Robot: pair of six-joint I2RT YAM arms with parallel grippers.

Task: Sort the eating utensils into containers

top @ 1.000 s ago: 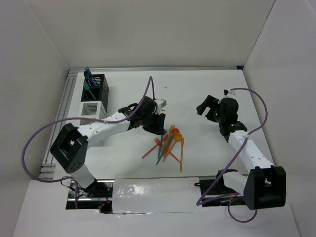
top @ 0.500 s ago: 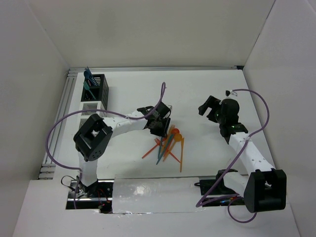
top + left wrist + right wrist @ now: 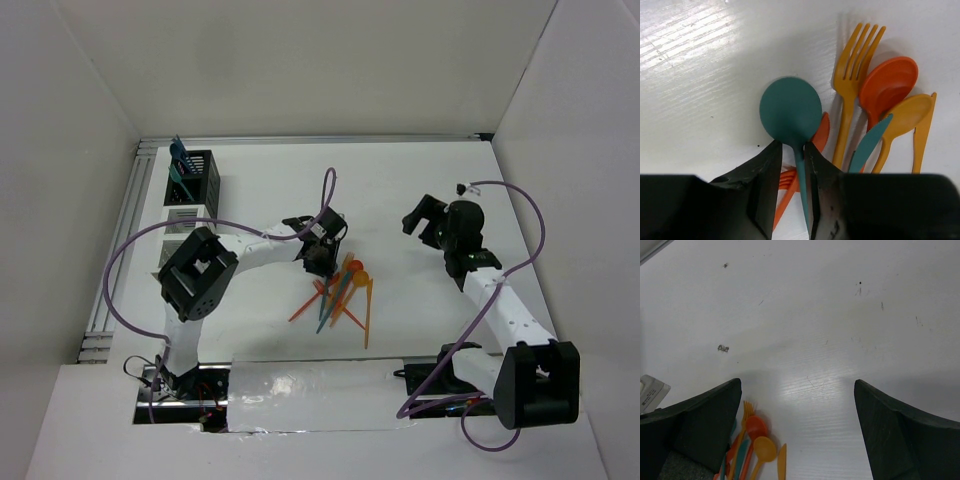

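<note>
The eating utensils lie in a loose pile (image 3: 340, 295) mid-table, orange, red and teal. In the left wrist view a teal spoon (image 3: 790, 110) lies bowl up on a red knife. An orange fork (image 3: 855, 55), a red spoon (image 3: 890, 82) and a teal knife (image 3: 870, 142) lie to its right. My left gripper (image 3: 792, 146) straddles the teal spoon's neck, jaws narrow. The right finger touches it and a small gap shows at the left finger. My right gripper (image 3: 797, 385) hangs wide open over bare table, right of the pile (image 3: 752, 445). The containers stand far left, black (image 3: 200, 172) and white (image 3: 185, 222).
Blue utensils (image 3: 180, 158) stick up out of the black bin. An aluminium rail (image 3: 125, 230) runs along the table's left edge. White walls close in the sides and back. A taped board (image 3: 320, 390) lies at the near edge between the arm bases.
The left arm has swung its elbow inward and settled its gripper onto the pile's upper left end, jaws narrowing round the teal spoon. The right arm has barely shifted.
</note>
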